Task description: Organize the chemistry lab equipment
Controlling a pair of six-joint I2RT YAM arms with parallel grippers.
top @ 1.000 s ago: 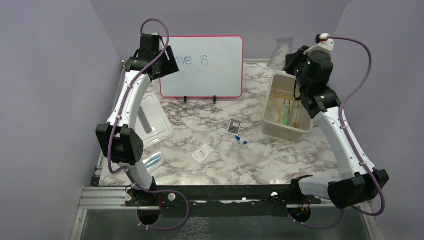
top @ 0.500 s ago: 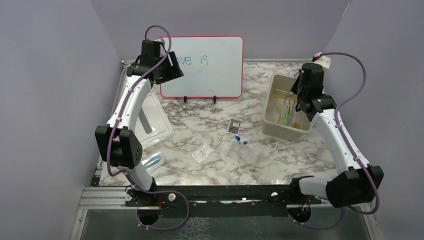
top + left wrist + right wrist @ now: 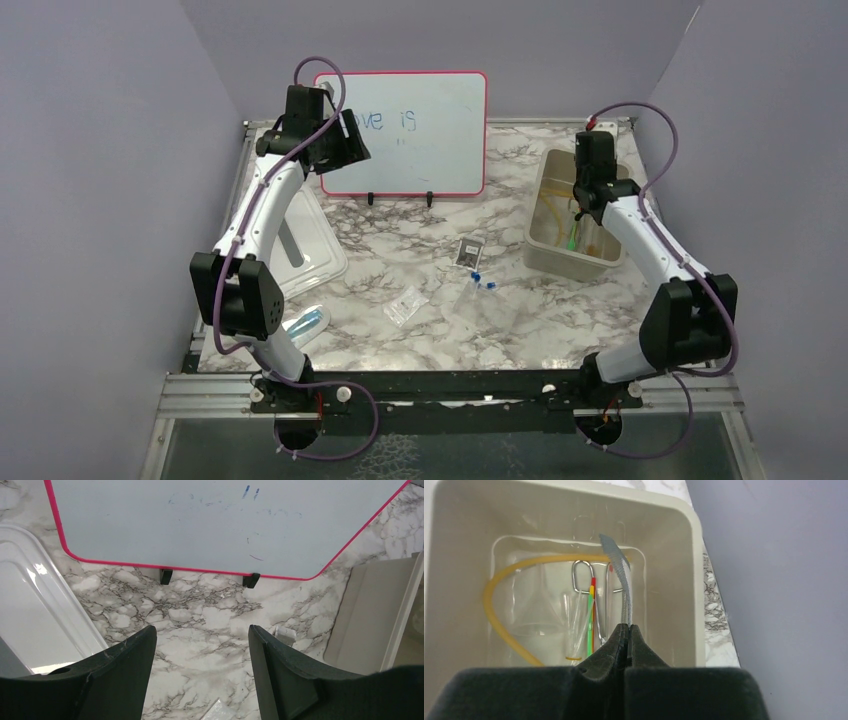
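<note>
Table, white with grey marble veining, is carrying everything here, and the red-framed whiteboard is standing upright at its far side. The right arm is reaching forward and bending down over the beige rectangular plastic bin at the far right. The left arm is rising tall at the far left, with its wrist raised in front of the whiteboard's left edge. The bin's clear lid is lying flat beside the left arm.

The step in hand appears to be dropping the grey square gauze mat into the bin. The right claw is pinching the mat's lower edge with its fingers fully closed. The mat is curving upward above the bin's interior, not yet resting on anything. Below it, the amber rubber tubing loop is curling along the bin's floor, and the red-tipped dropper is lying beside a metal clamp. The next move likely calls for lowering a little and parting the fingers so the limp mat falls inside the walls, not across the rim.

The left claw is hanging wide open and holding nothing.

Loose on the table's middle, a clear packet, a small dark square packet and the tiny blue-capped pieces are waiting, well apart from both claws.
</note>
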